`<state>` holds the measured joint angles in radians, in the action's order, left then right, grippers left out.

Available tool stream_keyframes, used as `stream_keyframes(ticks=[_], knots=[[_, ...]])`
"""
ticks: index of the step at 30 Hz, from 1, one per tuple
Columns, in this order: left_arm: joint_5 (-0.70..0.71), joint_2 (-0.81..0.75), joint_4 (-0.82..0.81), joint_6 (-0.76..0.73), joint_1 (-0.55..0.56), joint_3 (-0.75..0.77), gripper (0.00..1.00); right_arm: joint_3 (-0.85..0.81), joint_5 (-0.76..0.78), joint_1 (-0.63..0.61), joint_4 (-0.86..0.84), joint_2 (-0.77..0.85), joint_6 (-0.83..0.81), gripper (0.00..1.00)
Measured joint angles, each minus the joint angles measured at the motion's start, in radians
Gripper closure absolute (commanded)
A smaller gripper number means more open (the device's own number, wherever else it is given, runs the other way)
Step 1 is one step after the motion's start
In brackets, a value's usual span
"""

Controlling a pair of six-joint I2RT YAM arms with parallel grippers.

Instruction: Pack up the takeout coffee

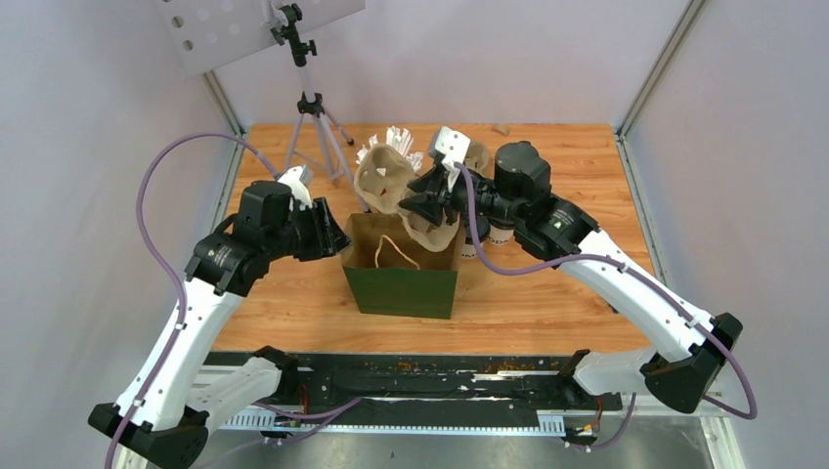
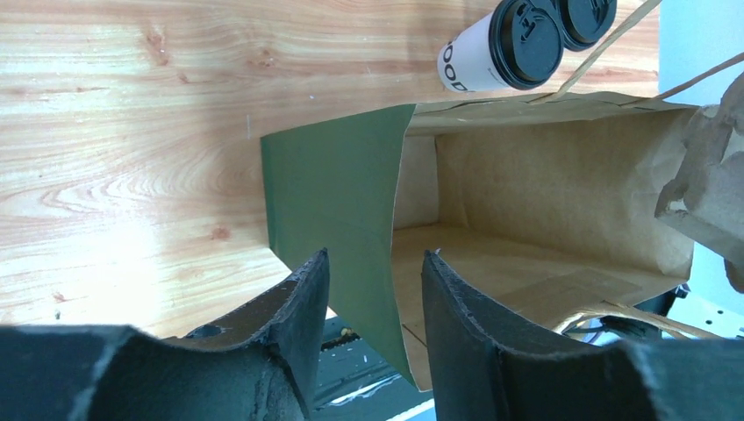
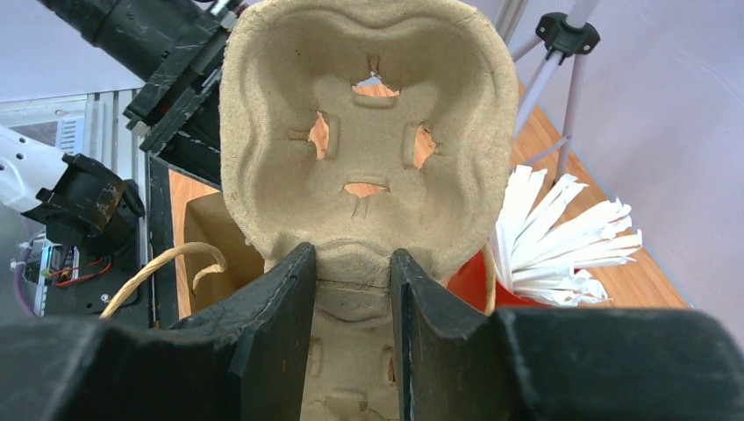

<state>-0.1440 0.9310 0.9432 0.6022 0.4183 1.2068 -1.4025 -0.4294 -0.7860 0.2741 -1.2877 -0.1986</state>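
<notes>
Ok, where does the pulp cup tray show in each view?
Top external: pulp cup tray at centre, held over the green bag.
Left wrist: at the right edge.
Right wrist: fills the centre, pinched in the right gripper.
Shared landmark: the green bag.

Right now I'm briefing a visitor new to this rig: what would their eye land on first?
The beige pulp cup tray, pinched in the right gripper and held on edge above the open green paper bag at the middle of the table. Next, the left gripper straddling the bag's side wall, and two black-lidded white cups standing just beyond the bag.
</notes>
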Motion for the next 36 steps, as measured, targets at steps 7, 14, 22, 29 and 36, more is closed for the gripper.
stream_keyframes(ticks=[7, 14, 22, 29, 36], knots=[[-0.005, 0.018, -0.024, 0.004, 0.000, -0.002, 0.66, 0.062, -0.051, -0.005, -0.047, 0.000, -0.060, 0.69], [-0.022, 0.031, -0.058, 0.005, 0.000, -0.004, 0.80, 0.109, -0.093, -0.008, -0.055, -0.001, -0.131, 0.70], [-0.059, 0.040, -0.075, 0.003, 0.000, -0.006, 0.92, 0.130, -0.108, -0.037, -0.027, 0.000, -0.172, 0.71], [-0.089, 0.036, -0.088, -0.006, 0.000, -0.015, 1.00, 0.143, -0.099, -0.044, 0.032, 0.008, -0.200, 0.72], [-0.150, 0.036, -0.105, -0.009, 0.000, -0.015, 1.00, 0.141, -0.064, -0.051, 0.148, 0.008, -0.229, 0.72]])
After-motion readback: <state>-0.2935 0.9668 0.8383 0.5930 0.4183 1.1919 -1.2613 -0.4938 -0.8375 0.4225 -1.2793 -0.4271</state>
